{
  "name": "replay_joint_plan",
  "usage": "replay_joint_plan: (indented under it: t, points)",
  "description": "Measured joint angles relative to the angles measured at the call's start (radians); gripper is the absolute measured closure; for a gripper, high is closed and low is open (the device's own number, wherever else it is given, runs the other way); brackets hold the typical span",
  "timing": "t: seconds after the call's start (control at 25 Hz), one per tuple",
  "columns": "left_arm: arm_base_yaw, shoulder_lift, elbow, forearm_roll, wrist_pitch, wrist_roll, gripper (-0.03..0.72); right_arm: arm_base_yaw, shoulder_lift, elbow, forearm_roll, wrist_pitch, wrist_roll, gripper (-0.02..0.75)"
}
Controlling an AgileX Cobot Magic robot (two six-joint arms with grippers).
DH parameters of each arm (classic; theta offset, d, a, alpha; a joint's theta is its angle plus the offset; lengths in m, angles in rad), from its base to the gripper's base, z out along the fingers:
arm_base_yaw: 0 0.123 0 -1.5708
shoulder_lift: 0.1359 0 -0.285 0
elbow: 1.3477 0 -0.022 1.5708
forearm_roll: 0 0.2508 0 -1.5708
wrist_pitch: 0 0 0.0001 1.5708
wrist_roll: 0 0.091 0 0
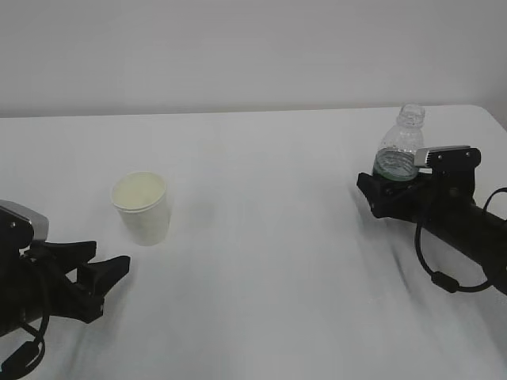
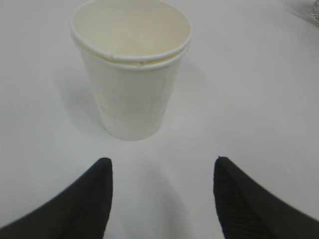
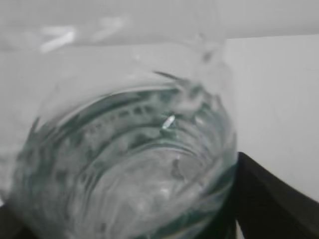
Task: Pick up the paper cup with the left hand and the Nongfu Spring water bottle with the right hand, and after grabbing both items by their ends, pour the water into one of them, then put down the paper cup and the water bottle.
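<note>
On the white table (image 1: 261,237), left gripper (image 2: 162,172) sits open just short of the paper cup (image 2: 132,74), while right gripper (image 1: 379,194) is spread wide around the water bottle (image 1: 400,146).

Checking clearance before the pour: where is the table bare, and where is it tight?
Bare: the wide stretch of table between the cup and the bottle, and the back strip by the wall. Tight: the right edge, where the right gripper surrounds the bottle, and the near left, where the left gripper faces the cup.
</note>
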Motion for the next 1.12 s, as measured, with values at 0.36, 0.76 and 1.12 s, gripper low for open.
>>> replay_joint_plan:
  t: [0.36, 0.76, 1.12]
  points:
    - [0.0, 0.0, 0.0, 0.002, 0.0, 0.0, 0.227, 0.005, 0.002, -0.019, -0.004, 0.0, 0.004, 0.091]
    - [0.0, 0.0, 0.0, 0.012, 0.0, 0.0, 0.227, 0.005, 0.002, -0.022, -0.006, 0.0, 0.006, 0.153]
    - [0.0, 0.0, 0.0, 0.019, 0.0, 0.0, 0.228, 0.005, 0.002, -0.022, -0.006, -0.002, 0.006, 0.267]
